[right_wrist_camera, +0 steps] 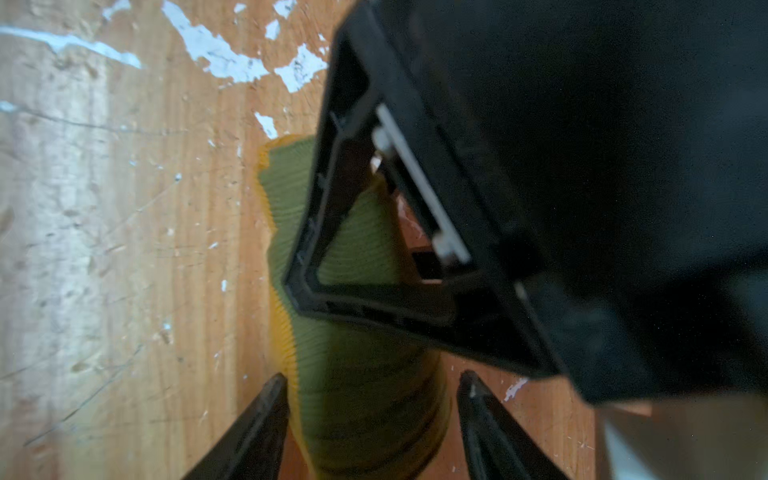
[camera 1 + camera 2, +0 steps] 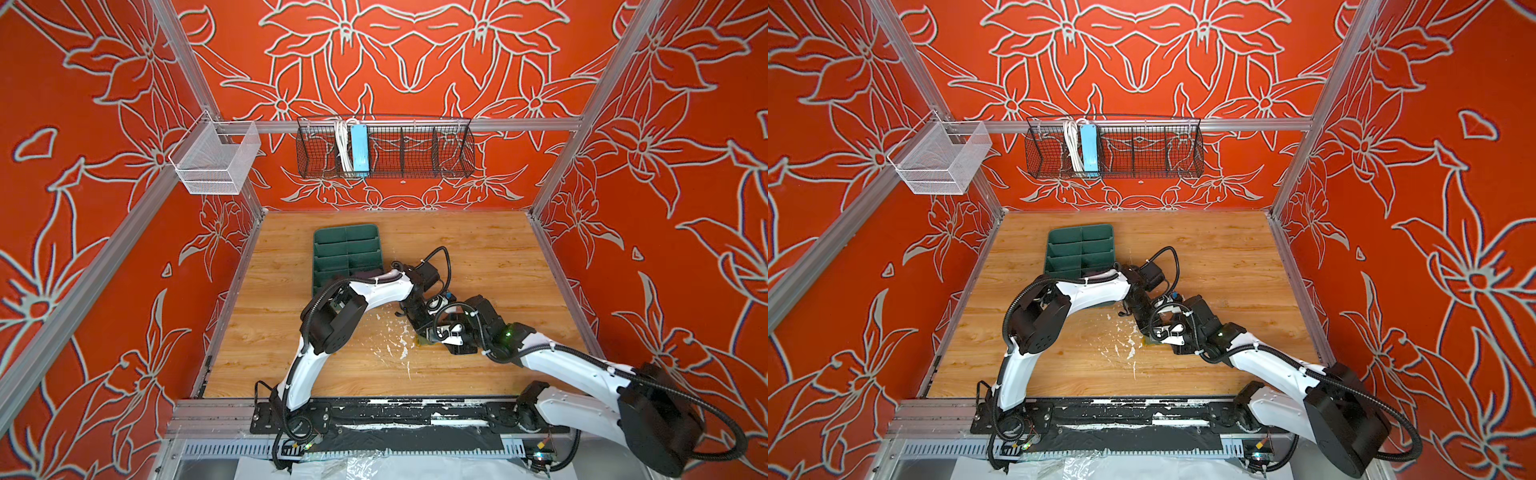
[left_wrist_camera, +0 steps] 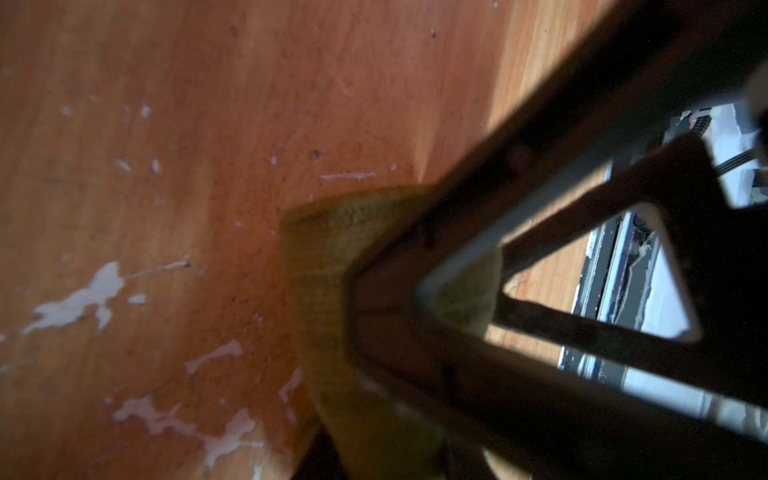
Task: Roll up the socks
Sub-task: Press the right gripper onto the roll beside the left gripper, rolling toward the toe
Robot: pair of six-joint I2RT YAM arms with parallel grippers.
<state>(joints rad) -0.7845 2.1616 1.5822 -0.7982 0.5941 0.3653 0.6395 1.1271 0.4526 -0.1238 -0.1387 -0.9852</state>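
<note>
Between the nearly closed fingers of the left gripper [image 2: 423,332], the olive sock [image 1: 357,415] looks pinched by its mustard-edged end, low over the wooden tabletop [image 1: 124,249]. From that pinch the ribbed fabric runs between the spread tips of the right gripper [image 1: 374,384], which straddle it without squeezing. The sock looks light, soft and limp, likely to sag or unroll if let go, so it is best gripped across its full width, close to the folded end. I cannot make out the purple sock for certain.
</note>
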